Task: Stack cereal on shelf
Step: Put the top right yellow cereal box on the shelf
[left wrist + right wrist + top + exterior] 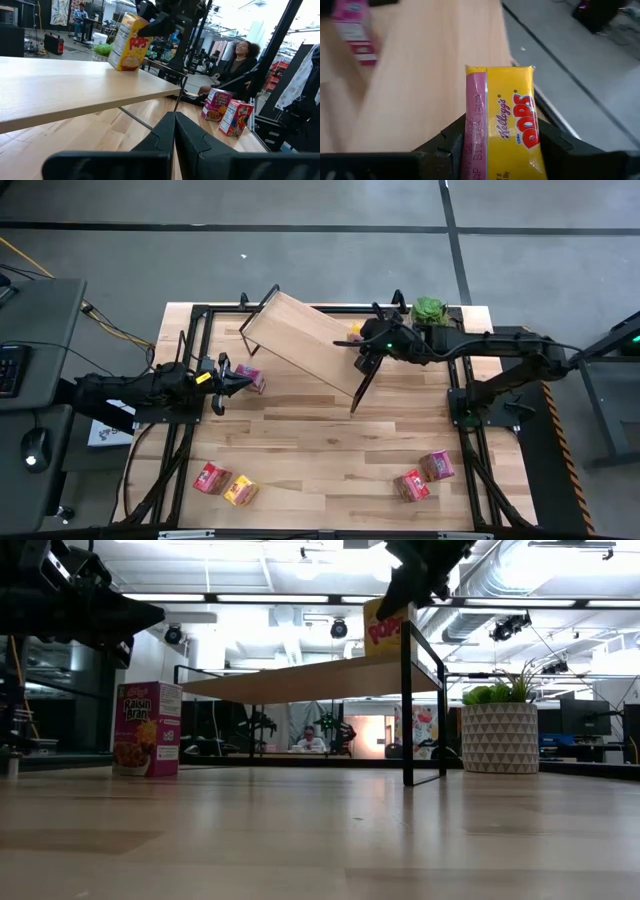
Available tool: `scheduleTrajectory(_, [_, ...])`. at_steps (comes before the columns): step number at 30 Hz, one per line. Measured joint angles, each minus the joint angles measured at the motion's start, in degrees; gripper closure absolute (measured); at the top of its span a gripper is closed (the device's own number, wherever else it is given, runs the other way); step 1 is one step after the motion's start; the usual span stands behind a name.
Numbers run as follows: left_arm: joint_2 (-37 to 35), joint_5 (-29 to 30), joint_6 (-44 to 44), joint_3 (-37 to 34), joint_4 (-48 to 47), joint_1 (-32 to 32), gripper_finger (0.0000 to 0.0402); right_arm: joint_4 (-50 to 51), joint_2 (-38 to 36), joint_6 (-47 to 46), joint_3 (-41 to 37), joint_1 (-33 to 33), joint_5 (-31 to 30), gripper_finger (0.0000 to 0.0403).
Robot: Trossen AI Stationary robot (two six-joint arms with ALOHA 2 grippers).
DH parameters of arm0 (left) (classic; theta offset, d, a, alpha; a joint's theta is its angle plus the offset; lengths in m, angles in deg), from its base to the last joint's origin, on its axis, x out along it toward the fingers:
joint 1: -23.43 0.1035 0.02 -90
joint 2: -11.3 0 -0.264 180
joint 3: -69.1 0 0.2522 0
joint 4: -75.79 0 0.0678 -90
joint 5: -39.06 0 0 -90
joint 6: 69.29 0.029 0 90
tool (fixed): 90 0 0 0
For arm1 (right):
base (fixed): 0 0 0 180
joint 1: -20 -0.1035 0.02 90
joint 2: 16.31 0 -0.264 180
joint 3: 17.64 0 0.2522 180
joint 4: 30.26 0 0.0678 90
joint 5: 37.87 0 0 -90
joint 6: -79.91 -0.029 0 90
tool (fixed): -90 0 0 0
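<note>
Shelf (305,338): light-wood plank on black wire end frames, set diagonally across the far half of the tabletop (330,450).

Right gripper (366,340): at the shelf's right end, above the board. Fingers closed on either side of a yellow Corn Pops box (512,125), which stands upright at the board's end near the frame; from the low view the box (385,632) appears to touch the board, though contact is not certain.

Left gripper (228,376): at the table's left side, raised off the surface, fingers brought together with nothing between them in its wrist view (174,135).

Pink Raisin Bran box (250,379): upright on the tabletop just beside the left gripper's tip, in front of the shelf's left end; also seen in the low view (148,728).

Remaining cereal, all on the tabletop near the front edge: red box (209,478) and yellow box (240,491) side by side at front left; red box (411,485) and pink box (436,466) side by side at front right.

Potted plant (430,309): back right corner, in a white patterned pot (500,738).

Person (239,62): seated beyond the table.
</note>
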Motion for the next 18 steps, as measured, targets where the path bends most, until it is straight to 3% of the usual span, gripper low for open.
scheduleTrajectory(14, [0.0,0.0,0.0,0.0,0.0,0.0,0.0398,1.0,-0.7,-5.3,-0.1,2.9,1.7,0.0249])
scheduleTrajectory(18, [0.0,0.0,0.0,0.0,0.0,0.0,0.0398,1.8,-0.7,-6.7,0.0,4.5,5.0,0.0249])
